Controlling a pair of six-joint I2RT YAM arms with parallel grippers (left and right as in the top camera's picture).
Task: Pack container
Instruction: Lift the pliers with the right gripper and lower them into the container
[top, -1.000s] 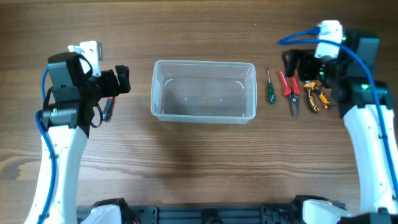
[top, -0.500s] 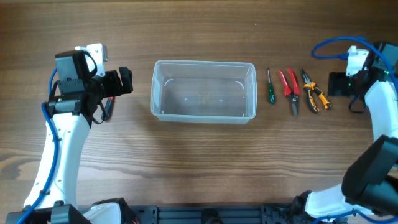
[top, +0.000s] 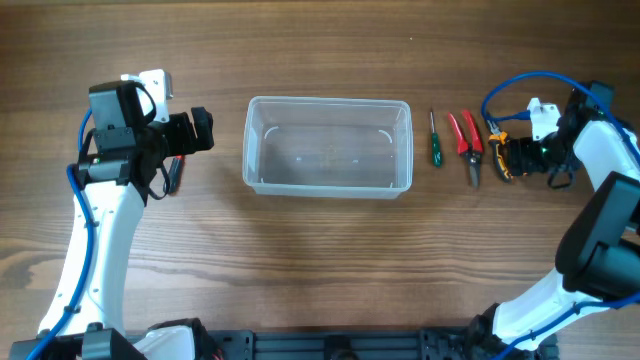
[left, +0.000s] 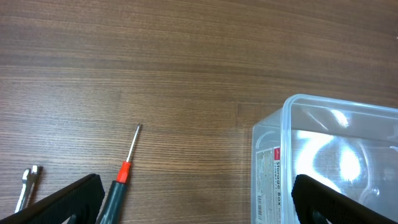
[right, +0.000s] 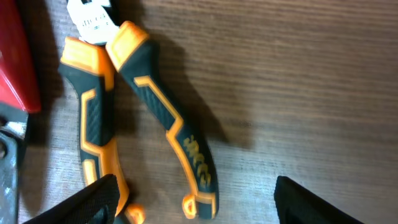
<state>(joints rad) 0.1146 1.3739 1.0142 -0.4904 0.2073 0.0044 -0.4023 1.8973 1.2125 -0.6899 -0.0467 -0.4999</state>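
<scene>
The container (top: 328, 101) is a clear plastic tub in the middle of the table, with nothing in it. To its right lie a green screwdriver (top: 435, 140), red-handled pliers (top: 466, 140) and orange-and-black pliers (top: 503, 150). My right gripper (top: 512, 157) is open just over the orange pliers; in the right wrist view its fingers (right: 199, 208) straddle the handle ends of the orange pliers (right: 149, 106). My left gripper (top: 200, 130) is open and empty beside the tub's left wall (left: 267, 168). Its fingers (left: 199, 208) hang over bare wood.
A dark-handled screwdriver with a red collar (left: 121, 180) and a small wrench (left: 25, 186) lie left of the tub, under my left arm (top: 175, 172). The red pliers' handle (right: 15, 62) lies right beside the orange pliers.
My right arm swung out to the right, then came back left and down onto the orange pliers. My left arm shifted slightly at first and has since held still.
</scene>
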